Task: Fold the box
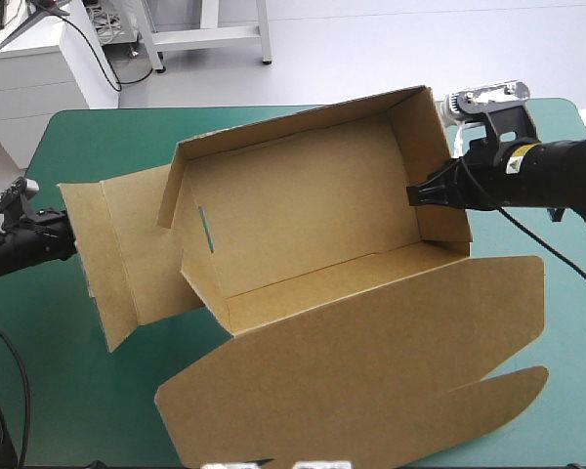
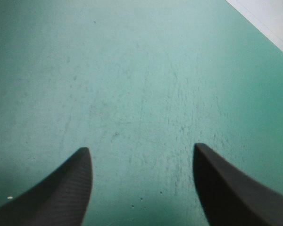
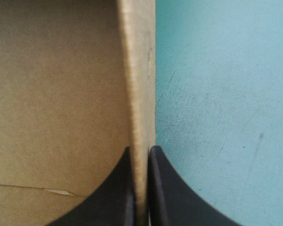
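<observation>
Open tray on the teal-green bench (image 1: 59, 381): the brown cut-board box (image 1: 303, 205) sits at the bench's middle with walls raised, its lid lying flat toward six o'clock. The right tool (image 3: 140, 148), all but closed, pinches the tray's three-o'clock end wall. At nine o'clock the left tool (image 2: 141, 149) hangs spread wide over bare cover, just beside an unfolded flap.

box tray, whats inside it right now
Only bare brown board shows inside the box; no loose item. One finger of the right gripper reaches in, pinching the right end wall. The teal-green cover beneath the box is hidden.
</observation>
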